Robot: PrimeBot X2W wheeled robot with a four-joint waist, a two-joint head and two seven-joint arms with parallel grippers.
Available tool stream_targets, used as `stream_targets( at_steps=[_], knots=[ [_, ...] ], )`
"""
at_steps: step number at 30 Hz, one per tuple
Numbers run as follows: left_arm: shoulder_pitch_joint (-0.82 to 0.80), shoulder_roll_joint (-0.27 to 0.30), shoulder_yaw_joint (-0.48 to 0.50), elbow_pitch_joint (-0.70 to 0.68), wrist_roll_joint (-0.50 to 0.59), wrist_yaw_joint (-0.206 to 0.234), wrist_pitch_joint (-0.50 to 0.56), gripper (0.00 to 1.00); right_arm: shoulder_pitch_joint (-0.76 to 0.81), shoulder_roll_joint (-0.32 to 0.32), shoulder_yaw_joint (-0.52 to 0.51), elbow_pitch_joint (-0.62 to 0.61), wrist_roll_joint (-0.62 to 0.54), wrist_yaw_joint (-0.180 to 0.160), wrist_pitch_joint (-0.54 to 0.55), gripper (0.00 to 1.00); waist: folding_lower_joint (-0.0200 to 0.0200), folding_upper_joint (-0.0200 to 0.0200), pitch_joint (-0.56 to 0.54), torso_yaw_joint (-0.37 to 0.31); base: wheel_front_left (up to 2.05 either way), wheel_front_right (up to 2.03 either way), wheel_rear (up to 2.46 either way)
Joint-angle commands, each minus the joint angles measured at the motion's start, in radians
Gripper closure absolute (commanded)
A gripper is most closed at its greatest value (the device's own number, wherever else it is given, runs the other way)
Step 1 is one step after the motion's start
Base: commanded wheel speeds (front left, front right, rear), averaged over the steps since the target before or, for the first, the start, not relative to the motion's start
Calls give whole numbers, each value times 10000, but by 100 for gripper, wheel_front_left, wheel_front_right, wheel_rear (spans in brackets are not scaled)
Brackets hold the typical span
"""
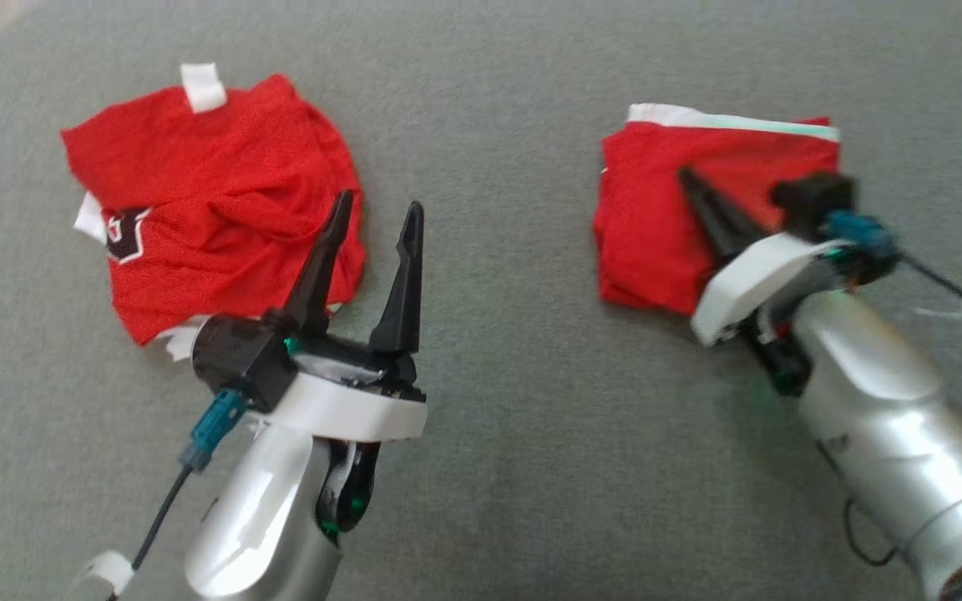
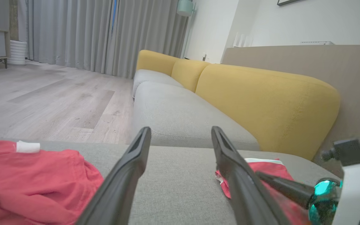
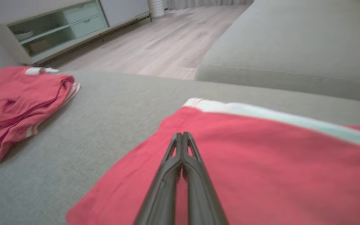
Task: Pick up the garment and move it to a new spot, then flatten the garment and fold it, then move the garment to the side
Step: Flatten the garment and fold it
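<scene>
L claw point(image 1: 380, 200) gapes at full spread, nothing btwn its two long black fingers. It hangs above the bare grey cushion point(image 1: 498, 434), just beside the near-right edge of the crumpled garment point(image 1: 214, 192). R claw point(image 1: 687, 175) is pinched fully together, fingers pressed side by side w/ no cloth seen btwn them. Its tips sit over the folded garment point(image 1: 652, 225); contact w/ fabric can't be told.

Folded garment: red, smooth, roughly rectangular, w/ a white band point(image 1: 731, 119) and pale green stripe along its far edge. It lies toward the cushion's right side.

Crumpled garment: red mesh-like knit, rumpled w/ deep creases, white tag point(image 1: 202, 86) at far edge, black-and-white print point(image 1: 124, 234) at left. It lies toward the cushion's far-left corner, well apart from the folded one.

Cushion: grey woven upholstery, corner rounded.
</scene>
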Motion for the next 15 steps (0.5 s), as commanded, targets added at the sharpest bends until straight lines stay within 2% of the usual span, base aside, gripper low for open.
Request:
stream_targets(
  at_steps=[1, 4, 8, 9, 10, 11, 15],
  knots=[
    [3, 51, 449, -267, 104, -5, -51, 0, 157, -210, -399, -391, -36, -7, -195, 100, 1, 0, -351, -362, 0, 0, 0],
    [127, 51, 524, -254, 376, -91, -51, 0, 473, -525, -1902, -1553, -701, -7, -216, 100, 1, 0, -691, -733, 0, 0, 0],
    [378, 51, 711, -294, 382, -59, -51, 0, 1789, -477, -4039, -3152, -2043, -7, -220, 100, 1, 0, -1118, -1123, 0, 0, 0],
    [488, 51, 774, -262, 412, -46, -51, 0, 2473, -165, -5165, -3865, -2554, -7, -221, 52, 1, 0, -1299, -1269, 0, 0, 0],
    [488, 51, 774, -262, 412, -46, -51, 0, 2473, -165, -5165, -3865, -2554, -7, -221, 52, 1, 0, -1299, -1269, 0, 0, 0],
    [543, 51, 805, -240, 425, -39, -51, 0, 2804, 8, -5598, -4277, -2854, -7, -221, 0, 1, 0, -1391, -1333, 0, 0, 0],
    [774, 51, 930, -217, 420, 22, -51, 0, 4143, 815, -6694, -5730, -3739, -7, -222, 0, 1, 0, -1662, -1538, 0, 0, 0]
  ],
)
